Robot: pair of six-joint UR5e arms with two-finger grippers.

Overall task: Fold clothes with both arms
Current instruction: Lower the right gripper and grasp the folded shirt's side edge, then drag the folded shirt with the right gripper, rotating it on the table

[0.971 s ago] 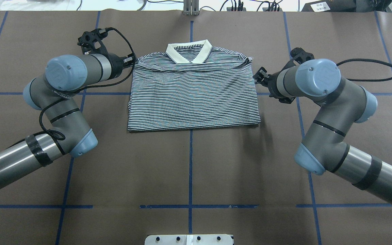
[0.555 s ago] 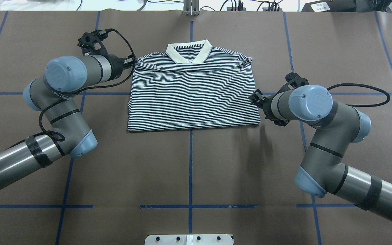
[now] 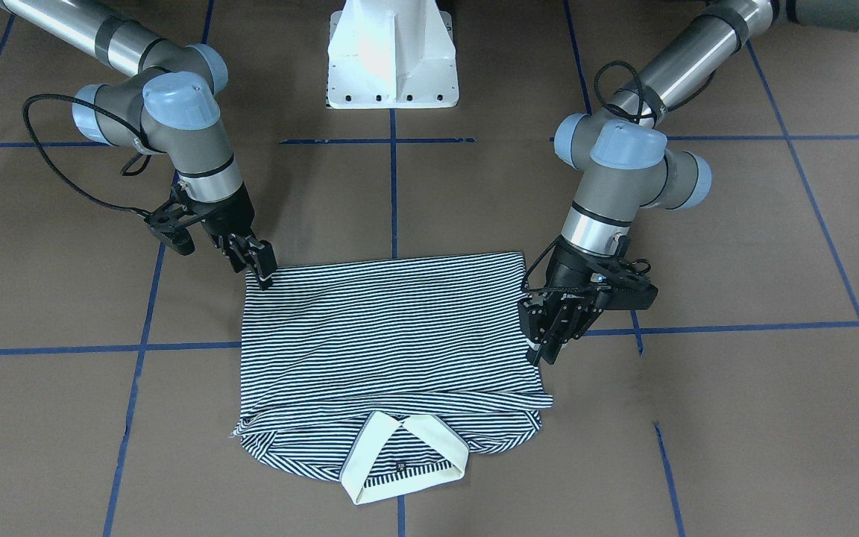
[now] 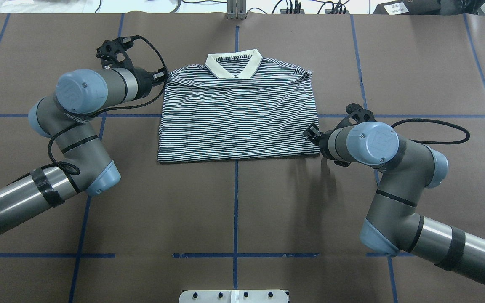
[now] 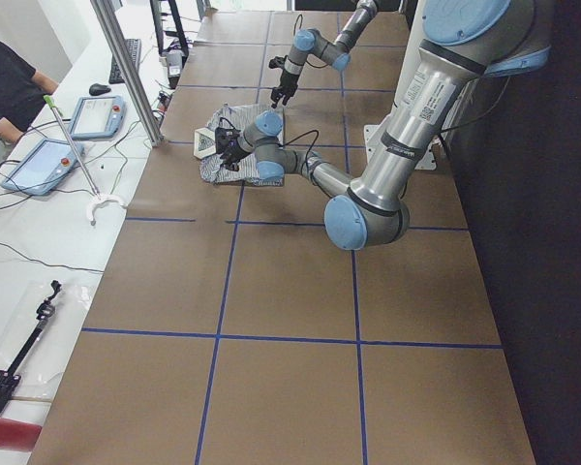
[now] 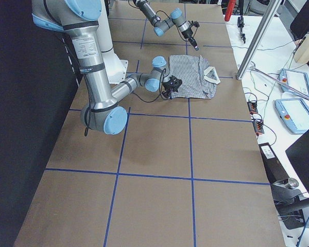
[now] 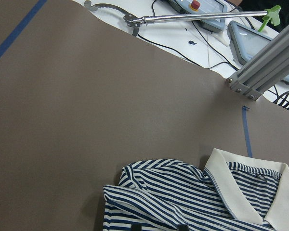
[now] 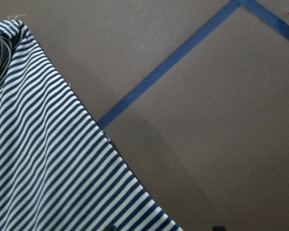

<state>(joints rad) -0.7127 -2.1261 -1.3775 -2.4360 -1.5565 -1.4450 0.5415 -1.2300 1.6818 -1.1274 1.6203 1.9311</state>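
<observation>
Centrally on the brown paper-covered table [image 4: 234,210], among blue tape lines [image 4: 236,198]: a striped polo shirt [image 4: 238,118]. Lying flat, folded once into a rough rectangle, with the lower half laid up over the chest. Fold edge nearest the robot, straight across. Cream collar [image 4: 234,67] uncovered at the far end, spread open.

Along the shirt's left side edge, toward the collar end: the left gripper [image 4: 163,77], angled down, tips at the fabric. Partly open. From the left wrist camera, only two dark tips at the bottom of the picture, with striped cloth between and around them and a bunched sleeve fold just ahead.

At the opposite side, by the near right corner of the fold: the right gripper [image 4: 310,131], released, fingers apart. From the right wrist camera, two tips well apart low in the picture, the shirt's side edge between them and bare paper to one side. From across the table, tips right at that corner; touching or just above, hard to say.

Behind the arms, a white pedestal [image 3: 392,52]. Beyond the table's far edge, a white bench [image 5: 39,232] with cables and tablet-like pendants [image 5: 97,116].
</observation>
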